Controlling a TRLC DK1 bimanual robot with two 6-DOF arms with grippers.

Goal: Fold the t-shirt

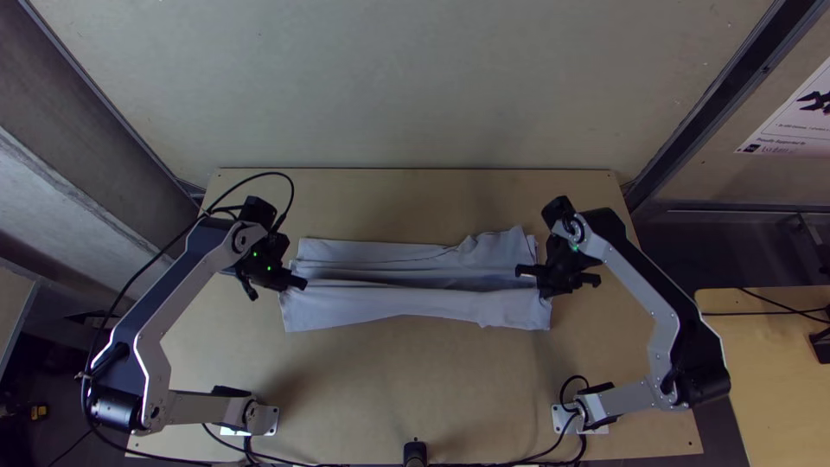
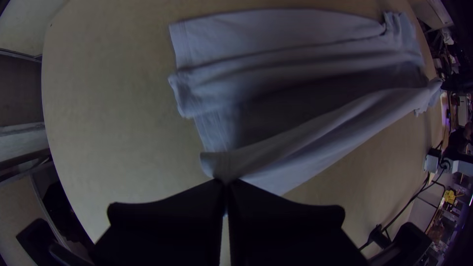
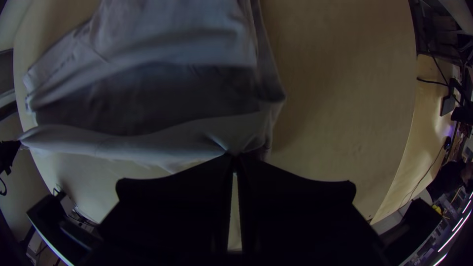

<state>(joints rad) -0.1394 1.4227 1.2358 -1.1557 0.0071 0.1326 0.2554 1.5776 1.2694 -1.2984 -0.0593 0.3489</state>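
Observation:
The pale grey-blue t-shirt [image 1: 389, 303] lies as a long folded strip across the table, with creases along its length and a bunched part at its far right. At its left end is my left gripper [image 1: 298, 284]; in the left wrist view the left gripper [image 2: 225, 182] is shut on a corner of the raised near layer of the t-shirt [image 2: 315, 128]. My right gripper [image 1: 540, 281] is at the strip's right end. In the right wrist view the right gripper [image 3: 235, 156] is shut on the same near layer of the t-shirt [image 3: 148, 145], pinching it into small folds.
The light wooden table [image 1: 363, 380] has bare wood on the near side of the cloth and a strip of bare wood beyond it. Black cables [image 1: 294, 462] run along the near edge beside a small black post [image 1: 415, 451]. A wall stands behind the table.

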